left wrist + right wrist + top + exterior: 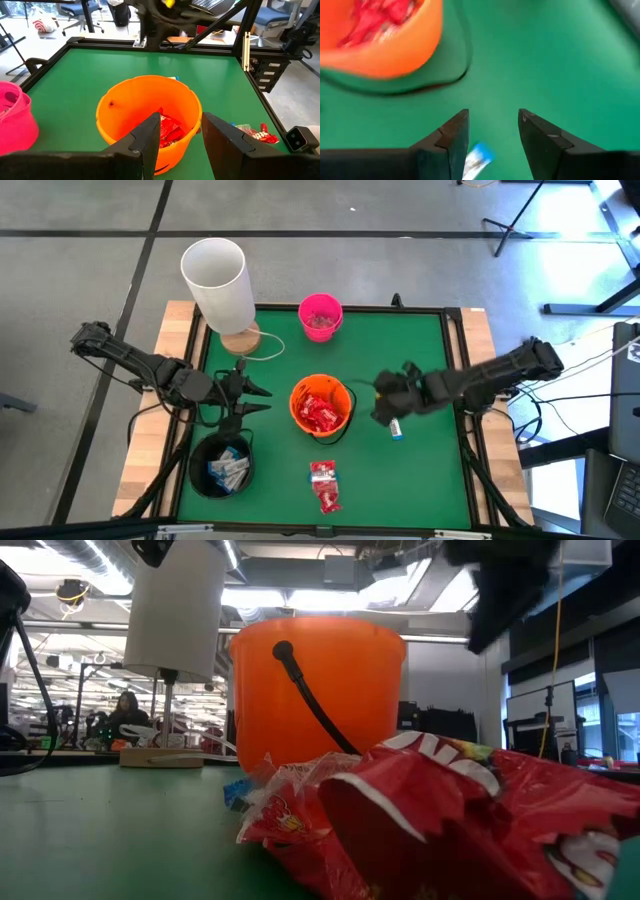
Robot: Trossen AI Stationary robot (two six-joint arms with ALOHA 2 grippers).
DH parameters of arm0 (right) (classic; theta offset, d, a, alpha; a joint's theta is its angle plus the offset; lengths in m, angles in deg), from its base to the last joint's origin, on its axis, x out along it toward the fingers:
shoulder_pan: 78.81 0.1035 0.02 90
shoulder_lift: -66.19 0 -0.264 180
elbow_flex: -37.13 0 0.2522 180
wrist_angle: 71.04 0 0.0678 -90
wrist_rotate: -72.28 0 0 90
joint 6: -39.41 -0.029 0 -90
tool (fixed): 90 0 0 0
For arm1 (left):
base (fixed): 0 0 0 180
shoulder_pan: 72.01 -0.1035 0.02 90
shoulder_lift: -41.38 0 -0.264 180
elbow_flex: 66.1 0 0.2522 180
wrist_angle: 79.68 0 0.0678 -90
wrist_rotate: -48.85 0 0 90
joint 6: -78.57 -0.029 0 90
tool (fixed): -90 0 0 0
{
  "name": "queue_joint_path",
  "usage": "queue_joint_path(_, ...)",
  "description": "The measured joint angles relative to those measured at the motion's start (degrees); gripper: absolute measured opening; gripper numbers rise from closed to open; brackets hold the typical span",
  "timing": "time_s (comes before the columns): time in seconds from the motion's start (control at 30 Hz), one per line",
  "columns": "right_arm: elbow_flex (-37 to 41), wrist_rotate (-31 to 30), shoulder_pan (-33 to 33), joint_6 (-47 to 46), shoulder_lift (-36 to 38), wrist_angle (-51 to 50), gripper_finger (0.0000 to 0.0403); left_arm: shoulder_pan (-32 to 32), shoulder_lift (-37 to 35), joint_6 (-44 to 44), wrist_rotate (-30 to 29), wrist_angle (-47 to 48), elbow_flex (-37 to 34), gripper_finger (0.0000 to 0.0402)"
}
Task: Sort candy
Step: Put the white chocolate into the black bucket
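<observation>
The candy lies in several places. Red packets fill the orange bucket [320, 408], and more red packets [325, 485] lie on the green mat near the front edge. White-and-blue bars sit in the black bucket [222, 467]. One white-and-blue bar [396, 428] lies on the mat right of the orange bucket. My right gripper [385, 405] moves open well above that bar [478, 157], which is partly hidden behind one finger. My left gripper [250, 395] stands open left of the orange bucket [150, 115], with nothing between its fingers.
A pink bucket [320, 317] stands at the far middle of the mat. A tall white cylinder [217, 280] on a wooden base stands at the far left. The orange bucket's black handle [445, 82] lies on the mat beside it. Bare mat spreads at the right.
</observation>
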Motion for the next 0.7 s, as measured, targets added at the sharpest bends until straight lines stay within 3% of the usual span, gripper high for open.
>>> queue_joint_path(0.1, 4.3, 2.4, 4.5, -11.5, 0.1, 2.5, 0.0166, 0.0, 0.0, 0.0, 0.0, 0.0, 0.0, 0.0135)
queue_joint_path(0.3, 15.3, 6.8, 10.3, -25.9, 0.1, 6.2, 0.0170, 0.0, 0.0, 0.1, 0.0, -0.2, 0.0, 0.0135)
queue_joint_path(0.53, 27.2, 14.1, 12.4, -29.2, 0.0, 27.7, 0.0223, 0.0, 0.0, 0.1, 0.0, -0.5, 0.0, 0.0135)
queue_joint_path(0.7, 29.4, 14.1, 12.3, -32.2, 0.1, 28.6, 0.0267, 0.0, 0.0, 0.2, -0.1, -0.5, 0.0, 0.0135)
